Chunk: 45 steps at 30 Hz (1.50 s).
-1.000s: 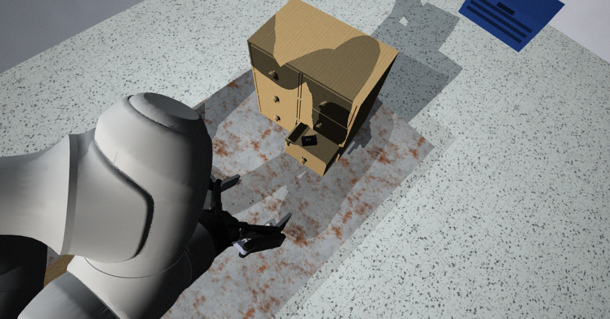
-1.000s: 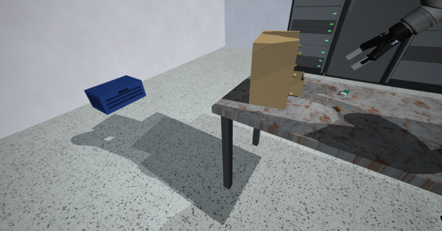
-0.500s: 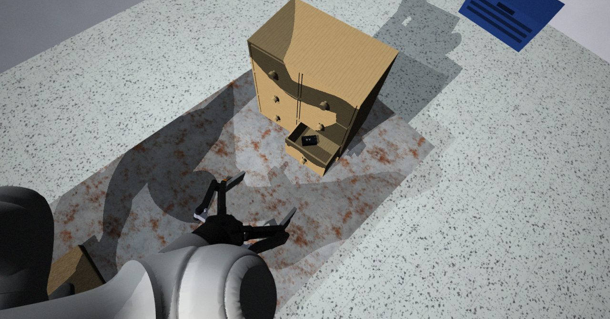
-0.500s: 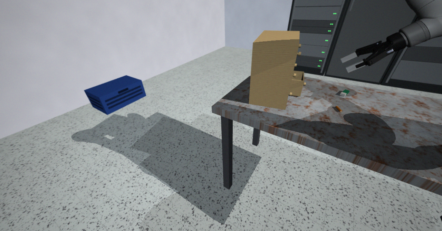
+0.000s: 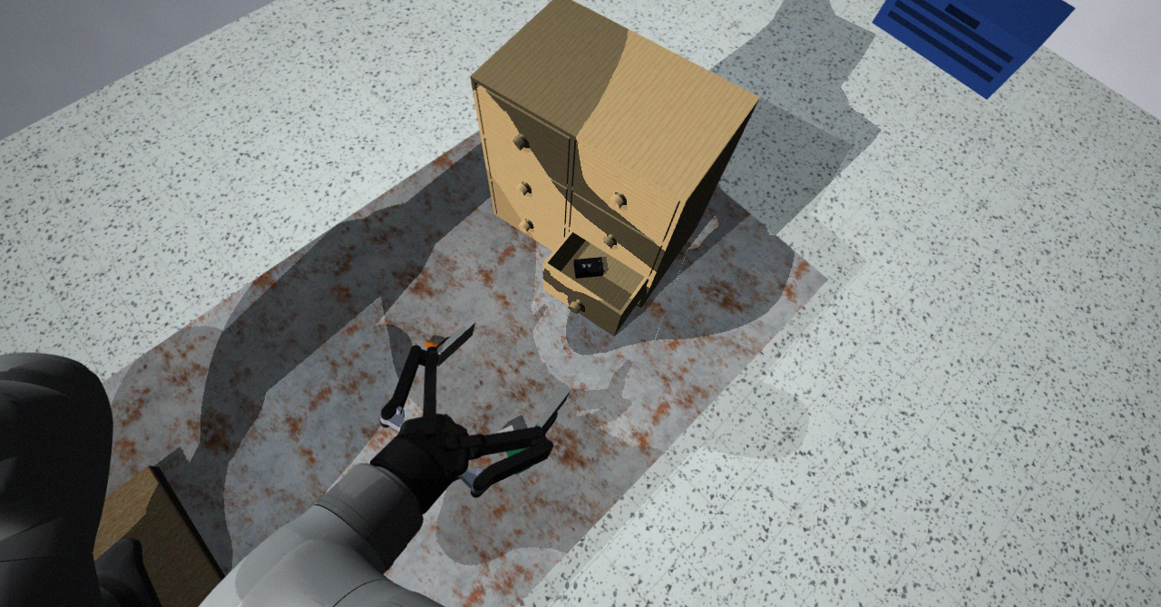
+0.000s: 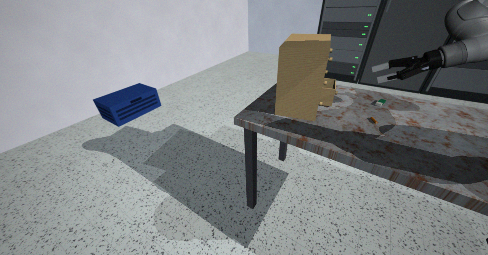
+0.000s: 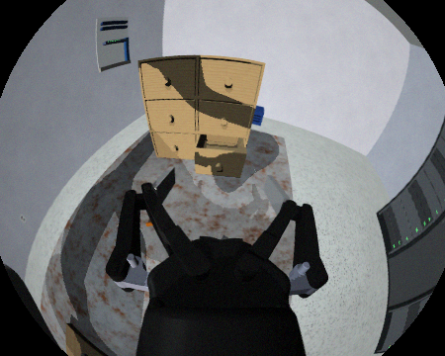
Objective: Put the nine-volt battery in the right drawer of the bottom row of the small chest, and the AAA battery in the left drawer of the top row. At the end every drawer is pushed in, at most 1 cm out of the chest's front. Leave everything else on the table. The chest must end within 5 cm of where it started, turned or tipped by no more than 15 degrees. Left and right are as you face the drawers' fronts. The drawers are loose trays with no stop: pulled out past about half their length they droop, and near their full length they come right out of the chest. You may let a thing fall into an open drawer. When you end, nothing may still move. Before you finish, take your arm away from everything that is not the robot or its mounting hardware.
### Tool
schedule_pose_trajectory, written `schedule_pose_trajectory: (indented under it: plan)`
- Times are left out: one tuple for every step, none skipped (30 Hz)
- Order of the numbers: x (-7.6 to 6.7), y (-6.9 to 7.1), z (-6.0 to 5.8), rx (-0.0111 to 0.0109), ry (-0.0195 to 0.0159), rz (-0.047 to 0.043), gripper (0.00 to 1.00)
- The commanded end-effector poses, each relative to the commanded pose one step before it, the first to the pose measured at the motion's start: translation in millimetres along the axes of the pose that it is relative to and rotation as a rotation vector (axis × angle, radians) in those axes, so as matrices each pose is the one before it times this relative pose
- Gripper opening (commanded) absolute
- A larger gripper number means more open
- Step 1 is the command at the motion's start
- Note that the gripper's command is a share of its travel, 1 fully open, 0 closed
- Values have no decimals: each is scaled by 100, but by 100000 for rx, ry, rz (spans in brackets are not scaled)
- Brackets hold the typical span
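Note:
The small chest (image 5: 649,100) (image 6: 300,79) (image 7: 159,116) stands upright on the table. Its bottom-row right drawer (image 5: 596,311) (image 6: 328,97) (image 7: 232,164) is pulled out part way; the other drawers look pushed in. The black nine-volt battery (image 5: 590,266) lies in that open drawer in the top view. The AAA battery (image 5: 431,344) (image 6: 373,120) (image 7: 149,223), small and orange, lies on the table in front of the chest, partly hidden by a finger in the top view. My gripper (image 5: 519,361) (image 6: 374,74) (image 7: 221,179) is open and empty, above the table, in front of the chest, facing its drawers.
A green and white block (image 5: 515,451) (image 6: 380,101) lies on the table, partly behind a finger in the top view. A brown box-like object (image 5: 133,513) (image 7: 78,341) is near the arm. A blue box (image 5: 982,18) (image 6: 127,102) (image 7: 258,116) is beyond the table, behind the chest.

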<state>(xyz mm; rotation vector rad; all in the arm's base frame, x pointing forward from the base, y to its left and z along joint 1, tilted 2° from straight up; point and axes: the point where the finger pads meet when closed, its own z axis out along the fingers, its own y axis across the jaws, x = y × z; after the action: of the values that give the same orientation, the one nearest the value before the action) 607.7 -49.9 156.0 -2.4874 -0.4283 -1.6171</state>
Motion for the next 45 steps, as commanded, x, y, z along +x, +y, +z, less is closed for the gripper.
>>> schedule_pose_trajectory:
  plan:
    - [-172,-179,446,39,4340,-180,100]
    - [-26,2,61,-7,577,-2,100]
    - [-22,5,50,-18,485,-5,100]
    - [-18,6,39,-23,399,-6,100]
    - [-14,6,31,-24,319,-6,100]
    - [-11,6,23,-21,246,-6,100]
    - [-8,5,17,-17,180,-5,100]
    - [-6,3,11,-13,124,-3,100]
    - [0,0,0,0,0,0,100]
    - [0,0,0,0,0,0,100]
    - [-4,2,7,-8,77,-2,100]
    - [-2,1,4,-4,40,-1,100]
    - [-1,0,1,-2,15,0,100]
    - [0,0,0,0,2,0,100]
    - [0,0,0,0,0,0,0]
    - [0,0,0,0,0,0,0]
    - [0,0,0,0,0,0,0]
    - [0,0,0,0,0,0,0]
    - [0,0,0,0,0,0,0]
    - [0,0,0,0,0,0,0]
    - [0,0,0,0,0,0,0]
    - [0,0,0,0,0,0,0]
    - [0,0,0,0,0,0,0]
    - [0,0,0,0,0,0,0]
    - [0,0,0,0,0,0,0]
    - [0,0,0,0,0,0,0]
    - [0,0,0,0,0,0,0]
    - [0,0,0,0,0,0,0]
    - [0,0,0,0,0,0,0]
    - [0,0,0,0,0,0,0]
    - [0,0,0,0,0,0,0]
    - [0,0,0,0,0,0,0]
    - [0,0,0,0,0,0,0]
    - [0,0,0,0,0,0,0]
    - [-1,0,2,0,0,0,0]
    - [-9,0,12,0,0,0,0]
    - [-23,0,32,0,1,0,0]
    - [-42,0,58,1,1,0,0]
    - [-66,0,90,0,1,0,0]
    - [-93,0,126,-1,0,-1,0]
    - [-121,0,165,0,0,0,0]
    - [-151,0,205,0,0,0,0]
    - [0,0,0,0,0,0,0]
    - [0,0,0,0,0,0,0]
    - [-180,0,246,0,0,0,0]
